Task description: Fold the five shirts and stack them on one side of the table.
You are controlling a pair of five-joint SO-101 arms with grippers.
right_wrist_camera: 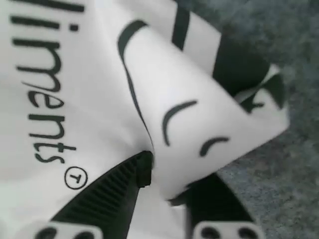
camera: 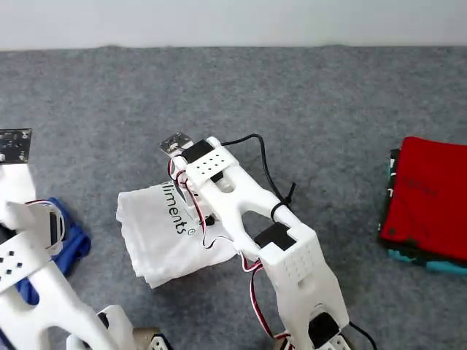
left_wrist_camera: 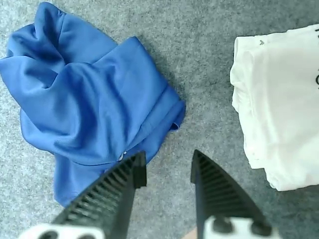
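Lying nearly square, folded white printed fabric shirt (camera: 157, 233) shows no clear long axis. Right gripper (right_wrist_camera: 167, 181) jaws pinch its fold; left gripper (left_wrist_camera: 168, 169) jaws stand half-open, empty.

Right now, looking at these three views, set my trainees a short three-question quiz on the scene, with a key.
1. Fill in: the left tool hangs ___ over the grey table, beside the crumpled blue shirt.
2. True or false: the red shirt tops the folded stack.
3. Which garment is pinched in the right tool? A blue shirt, B white shirt, C red shirt.
Key: 1 open; 2 true; 3 B.
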